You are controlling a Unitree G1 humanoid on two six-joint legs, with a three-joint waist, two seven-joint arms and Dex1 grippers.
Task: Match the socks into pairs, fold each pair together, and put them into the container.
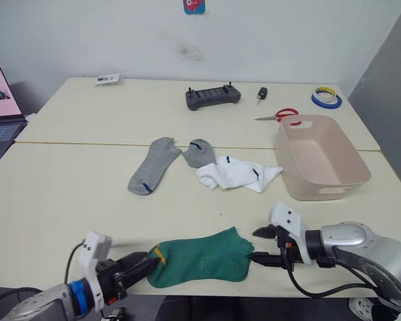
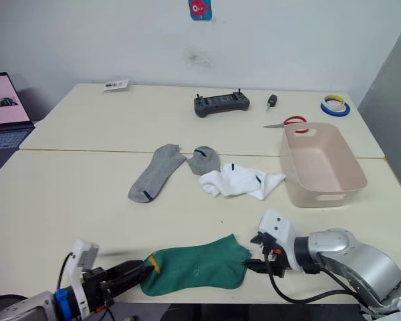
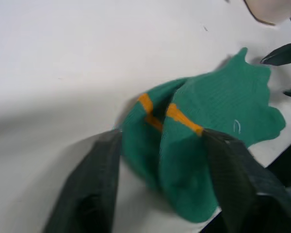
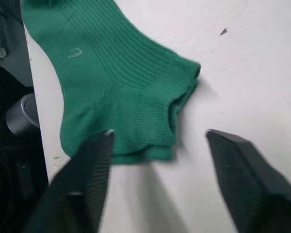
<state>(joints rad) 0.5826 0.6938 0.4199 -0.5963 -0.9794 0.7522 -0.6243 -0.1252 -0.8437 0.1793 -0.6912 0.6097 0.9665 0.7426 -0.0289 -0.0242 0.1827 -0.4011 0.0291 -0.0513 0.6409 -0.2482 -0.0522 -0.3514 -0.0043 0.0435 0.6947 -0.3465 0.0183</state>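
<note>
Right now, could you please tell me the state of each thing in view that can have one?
green socks: stacked together, flat at the table's near edge
left gripper: open, fingers either side of the toe end
right gripper: open, at the other end
grey socks: lying loose, unpaired
white socks: crumpled together
container: upright, empty
laptop: open, screen lit
scissors: closed

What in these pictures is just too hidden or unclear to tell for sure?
- The green socks: stacked, so the lower one is almost wholly covered by the upper in the eye views.
- The white socks: bunched together; where one ends and the other begins is unclear.
- The laptop: cut off by the left edge.
- The card on the table's far side: its print is too small to read.
</note>
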